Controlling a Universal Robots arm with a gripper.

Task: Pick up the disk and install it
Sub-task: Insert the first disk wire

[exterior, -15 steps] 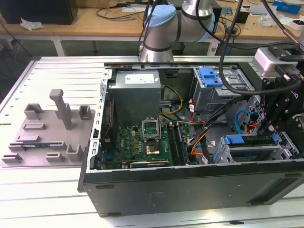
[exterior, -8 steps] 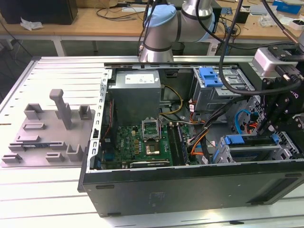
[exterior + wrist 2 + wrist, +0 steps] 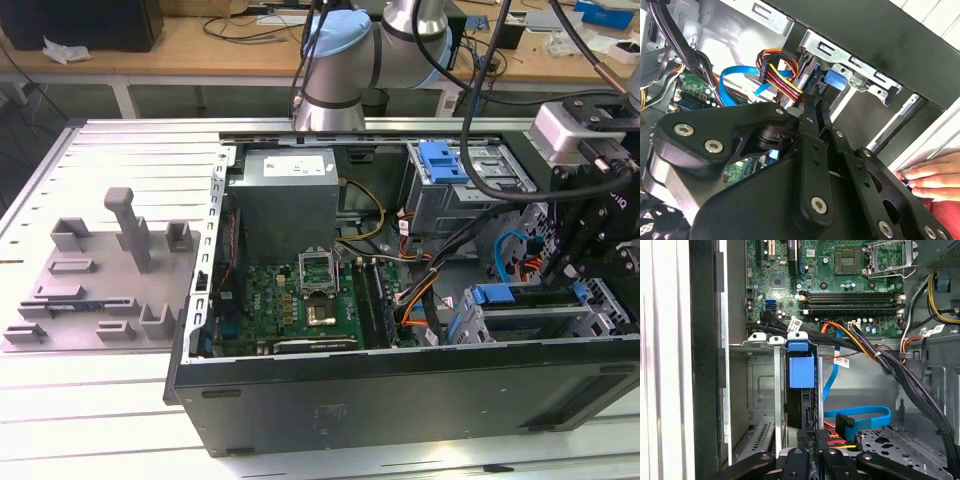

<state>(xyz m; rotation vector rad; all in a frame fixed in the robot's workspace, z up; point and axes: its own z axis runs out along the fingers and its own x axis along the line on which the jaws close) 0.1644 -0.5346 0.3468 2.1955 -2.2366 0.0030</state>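
Observation:
The disk point(image 3: 801, 371) stands edge-on in a slot of the metal drive cage point(image 3: 762, 385) inside the open computer case. Its blue carrier end faces the motherboard, and its dark body runs back toward my gripper. In the exterior view the disk's blue carrier point(image 3: 497, 294) shows in the lower bay at the right. My gripper point(image 3: 813, 436) is at the disk's near end with its black fingers point(image 3: 808, 117) close together, shut. I cannot tell whether the tips touch the disk. In the exterior view my gripper point(image 3: 588, 262) hangs over the case's right end.
A bundle of orange, red and black power wires point(image 3: 782, 82) and a blue data cable point(image 3: 860, 415) lie beside the cage. A person's hand point(image 3: 932, 177) rests at the case's outer edge. Another blue carrier point(image 3: 443, 160) sits in the upper bay. A grey fixture tray point(image 3: 100, 290) stands at the exterior view's left.

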